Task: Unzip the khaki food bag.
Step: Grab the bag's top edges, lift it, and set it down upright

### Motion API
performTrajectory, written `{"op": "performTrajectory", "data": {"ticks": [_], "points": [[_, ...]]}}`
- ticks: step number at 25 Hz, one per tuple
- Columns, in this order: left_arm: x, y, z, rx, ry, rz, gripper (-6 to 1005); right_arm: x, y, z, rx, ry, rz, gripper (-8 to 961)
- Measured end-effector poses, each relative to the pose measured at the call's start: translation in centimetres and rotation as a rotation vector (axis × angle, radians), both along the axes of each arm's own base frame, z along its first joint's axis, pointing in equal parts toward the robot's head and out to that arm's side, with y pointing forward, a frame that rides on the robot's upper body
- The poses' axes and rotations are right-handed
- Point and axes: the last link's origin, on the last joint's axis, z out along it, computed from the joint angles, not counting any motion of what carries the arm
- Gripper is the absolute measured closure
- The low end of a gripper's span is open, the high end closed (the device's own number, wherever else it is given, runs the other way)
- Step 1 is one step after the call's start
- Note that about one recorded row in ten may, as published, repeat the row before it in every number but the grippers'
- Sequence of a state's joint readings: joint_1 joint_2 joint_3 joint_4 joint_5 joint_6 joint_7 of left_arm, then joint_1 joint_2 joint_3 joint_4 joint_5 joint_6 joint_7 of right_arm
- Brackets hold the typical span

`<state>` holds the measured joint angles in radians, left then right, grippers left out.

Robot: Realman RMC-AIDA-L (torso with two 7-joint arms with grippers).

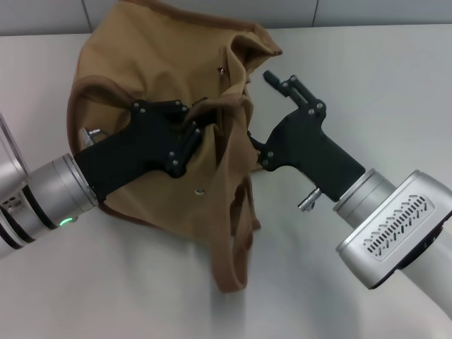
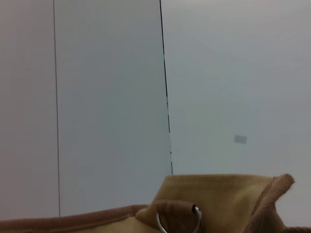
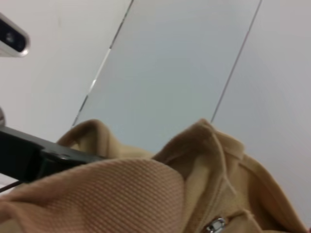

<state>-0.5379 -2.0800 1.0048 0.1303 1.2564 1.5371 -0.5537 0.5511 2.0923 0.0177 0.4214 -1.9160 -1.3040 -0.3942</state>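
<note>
- Khaki food bag (image 1: 141, 92) lies crumpled on the white table (image 1: 395, 85), between my two arms
- my left gripper (image 1: 189, 131) pinches its bunched top fabric
- my right gripper (image 1: 272, 116) gapes beside the bag, holding nothing

Silver cylindrical arms, black angular grippers with screws, green wrist light, vented right housing
</note>
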Motion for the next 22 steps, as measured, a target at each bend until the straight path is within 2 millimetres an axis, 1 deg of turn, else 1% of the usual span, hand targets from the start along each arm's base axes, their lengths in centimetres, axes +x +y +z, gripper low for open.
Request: {"op": "performTrajectory", "data": {"ticks": [2,13,18,22], "points": [[-0.04,-0.04,-0.01,-0.001,0.001,0.001,937,-0.05,-0.15,-0.15,-0.010,-0.009,0.013,220],[-0.12,-0.25,-0.18,-0.010,-0.001,0.005,939,-0.07,-0.40,-0.29,-0.020,-0.016,0.027,446],[-0.08,-0.32,-0.19,-0.013,-0.005,0.003,940,-0.05,-0.65,-0.43,-0.025,-0.029,0.042,668],[0.00,-0.45,-0.08,-0.012,-0.015,-0.004,940,0.10,-0.60,-0.34,-0.020,-0.032,0.039,819]]}}
